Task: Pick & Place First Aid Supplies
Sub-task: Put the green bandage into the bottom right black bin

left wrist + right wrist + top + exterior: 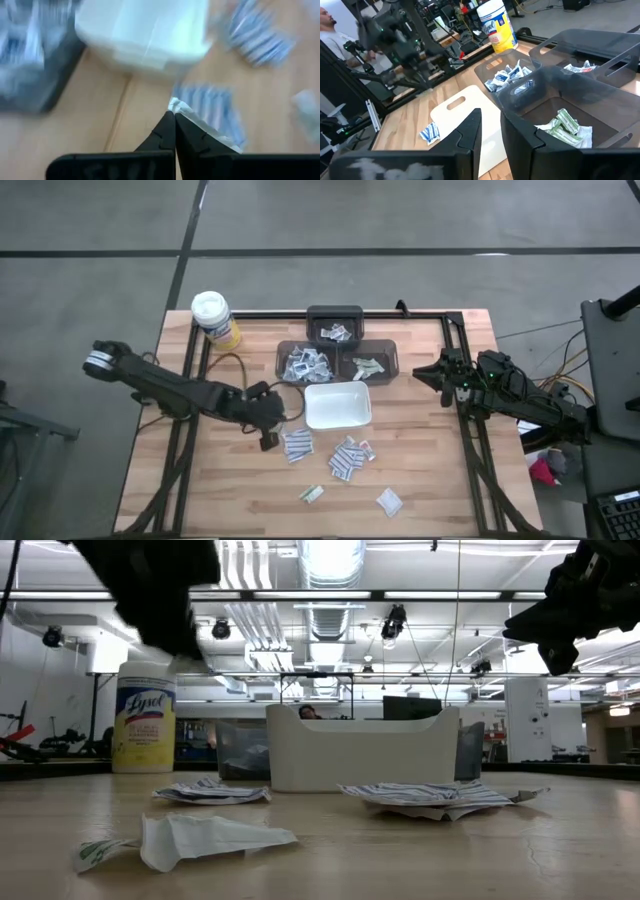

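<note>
The first aid supplies lie as small white-and-blue packets on the wooden table in loose heaps (297,445) (347,458), with a greenish one (312,494) and a white one (389,500) nearer the front. My left gripper (268,436) hangs above the table just left of the nearest heap, shut on a white packet (200,126). My right gripper (438,372) waits at the table's right side beside the dark bins, its fingers (470,135) apart with nothing between them. My left gripper pinches a white packet by its edge (175,106) between its two fingertips, and a white corner sticks out past the tips. The fingers slant down toward the table. The packet trails along one finger; how much of it hangs free cannot be told.
A white tray (337,420) stands just beyond the heaps. Behind it are three dark bins (335,310) (283,362) (392,362) with packets inside. A yellow canister with a white lid (215,318) stands at the far left. A person shows in the room beyond.
</note>
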You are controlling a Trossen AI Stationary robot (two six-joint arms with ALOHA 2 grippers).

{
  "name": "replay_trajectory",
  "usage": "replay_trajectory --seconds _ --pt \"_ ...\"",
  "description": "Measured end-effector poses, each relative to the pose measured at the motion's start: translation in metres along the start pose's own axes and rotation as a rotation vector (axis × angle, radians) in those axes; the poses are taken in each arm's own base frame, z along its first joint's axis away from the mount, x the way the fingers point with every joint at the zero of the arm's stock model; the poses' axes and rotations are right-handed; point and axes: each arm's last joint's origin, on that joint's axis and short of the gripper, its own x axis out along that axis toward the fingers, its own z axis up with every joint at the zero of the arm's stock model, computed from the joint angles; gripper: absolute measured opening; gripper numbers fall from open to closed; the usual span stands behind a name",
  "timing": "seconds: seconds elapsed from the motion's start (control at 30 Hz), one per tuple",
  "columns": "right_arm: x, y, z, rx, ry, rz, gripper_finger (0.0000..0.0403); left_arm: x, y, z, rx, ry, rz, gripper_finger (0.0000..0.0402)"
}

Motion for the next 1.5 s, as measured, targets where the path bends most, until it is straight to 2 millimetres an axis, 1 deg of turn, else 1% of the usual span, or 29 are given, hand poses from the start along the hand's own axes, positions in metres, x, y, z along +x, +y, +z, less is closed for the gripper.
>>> replay_trajectory --seconds 0.07,0.17,0.37,0.47,0.57,0.7,0.8,0.93,1.1,1.3,1.4,1.5 --pt "0.0 0.0 0.0 0.0 0.0 0.0 0.0069 -0.009 -0.002 0.009 0.004 -0.088 -0.046 0.0" --pt "0.0 0.0 0.0 0.0 0.0 0.0 0.0073 -0.017 -0.005 0.02 0.009 -0.209 -0.102 0.0" --pt "0.0 0.0 0.0 0.0 0.0 0.0 0.0083 -0.023 -0.007 0.042 0.035 -0.424 -0.156 0.0" --pt "0.0 0.0 0.0 0.0 0.0 0.0 0.0086 -0.022 -0.004 0.052 0.029 -0.522 -0.111 0.0" --pt "0.0 0.0 0.0 0.0 0.0 0.0 0.0086 -0.021 0.0 0.061 0.018 -0.61 -0.029 0.0" --pt "0.0 0.0 0.0 0.0 0.0 0.0 0.008 -0.015 0.005 0.07 0.061 -0.677 0.038 0.0" --pt "0.0 0.0 0.0 0.0 0.0 0.0 0.0074 -0.009 0.007 0.079 0.127 -0.666 0.081 0.0" --pt "0.0 0.0 0.0 0.0 0.0 0.0 0.0068 -0.002 0.006 0.097 0.278 -0.627 0.148 0.0" --pt "0.0 0.0 0.0 0.0 0.001 0.0 0.0073 0.014 0.01 0.118 0.463 -0.515 0.25 0.0" --pt "0.0 0.0 0.0 0.0 0.001 0.0 0.0082 0.037 0.027 0.145 0.596 -0.41 0.306 0.0" --pt "0.0 0.0 0.0 0.0 0.001 0.0 0.0086 0.049 0.04 0.157 0.613 -0.387 0.338 0.0" --pt "0.0 0.0 0.0 0.0 0.001 0.0 0.0086 0.062 0.054 0.168 0.591 -0.367 0.37 0.0"
